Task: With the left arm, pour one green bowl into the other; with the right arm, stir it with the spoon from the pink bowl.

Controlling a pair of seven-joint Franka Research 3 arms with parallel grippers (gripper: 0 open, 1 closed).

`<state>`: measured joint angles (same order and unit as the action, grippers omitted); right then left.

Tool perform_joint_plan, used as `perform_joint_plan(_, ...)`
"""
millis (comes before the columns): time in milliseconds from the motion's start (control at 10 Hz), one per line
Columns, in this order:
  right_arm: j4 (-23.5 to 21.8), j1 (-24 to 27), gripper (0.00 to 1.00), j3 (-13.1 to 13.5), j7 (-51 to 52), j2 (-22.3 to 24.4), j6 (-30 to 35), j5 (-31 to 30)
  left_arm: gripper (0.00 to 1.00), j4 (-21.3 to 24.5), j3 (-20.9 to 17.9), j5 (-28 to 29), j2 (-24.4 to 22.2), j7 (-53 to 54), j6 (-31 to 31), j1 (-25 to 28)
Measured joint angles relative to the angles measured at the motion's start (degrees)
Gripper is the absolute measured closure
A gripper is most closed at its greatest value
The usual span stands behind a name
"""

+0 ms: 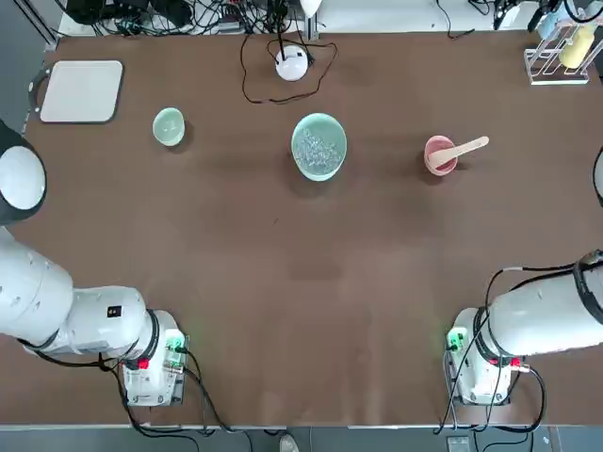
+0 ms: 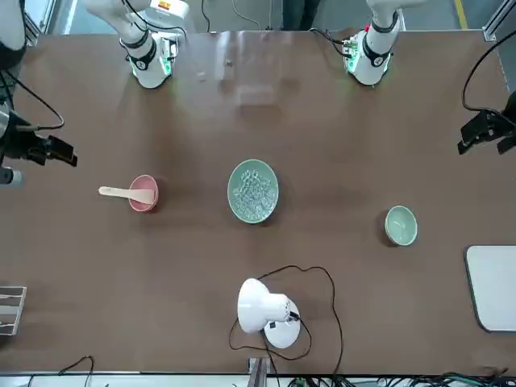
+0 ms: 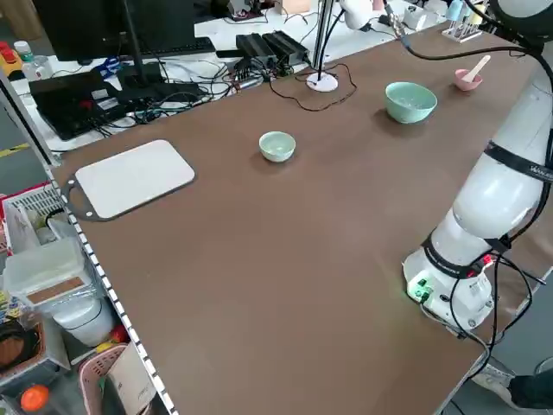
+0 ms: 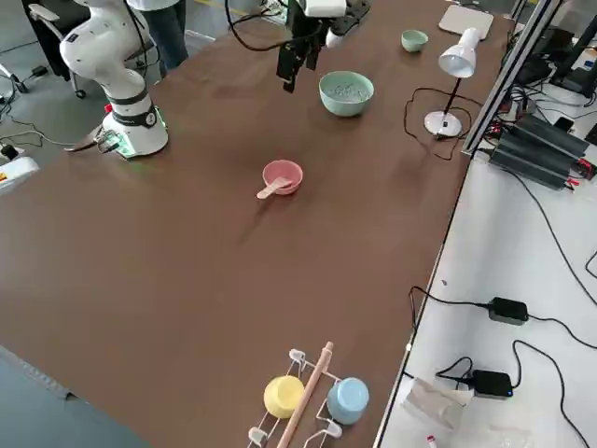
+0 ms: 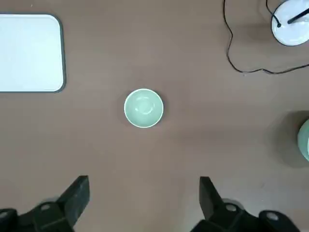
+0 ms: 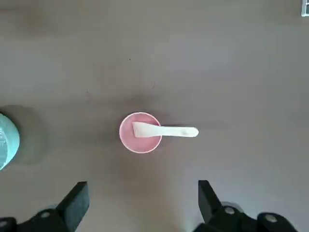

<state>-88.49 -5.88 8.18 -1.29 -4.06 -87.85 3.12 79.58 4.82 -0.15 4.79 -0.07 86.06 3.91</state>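
The small green bowl (image 5: 144, 108) sits upright on the table, ahead of the left pincer (image 5: 145, 203), which is spread wide with nothing between its tips. That pincer hangs well above the bowl, its two tips set apart on either side of the line to it, probably so they can come down around or over the rim.

To that pincer's right stands the large green bowl (image 1: 318, 148), with clear crumbly bits (image 1: 320, 152) inside. The small bowl shows none, so the large one is likely the one to tip, and the small one the one to receive.

Farther right, ahead of the right pincer (image 6: 144, 205), is the pink bowl (image 6: 140, 144). The spoon (image 6: 166, 130) leans in it, paddle end inside and handle sticking out over the rim, away from the large bowl; that seems to leave the handle free to grasp. The right pincer is also wide and empty, above the table, and should probably wait until the pouring is done.
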Motion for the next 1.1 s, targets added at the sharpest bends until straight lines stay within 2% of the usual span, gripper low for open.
perform_joint_plan(400, 1.85, -0.24, 0.0, -0.26, -0.31, 1.23, 2.03, -0.04, 0.0, 0.0, 0.05, -0.01, 0.0, 0.0, 0.0, -0.01)
perform_joint_plan(1100, 1.68, -0.11, 0.0, 0.05, -0.46, 1.96, 2.42, -0.11, 0.0, -0.03, -0.3, -0.01, 0.0, 0.0, 0.0, 0.05)
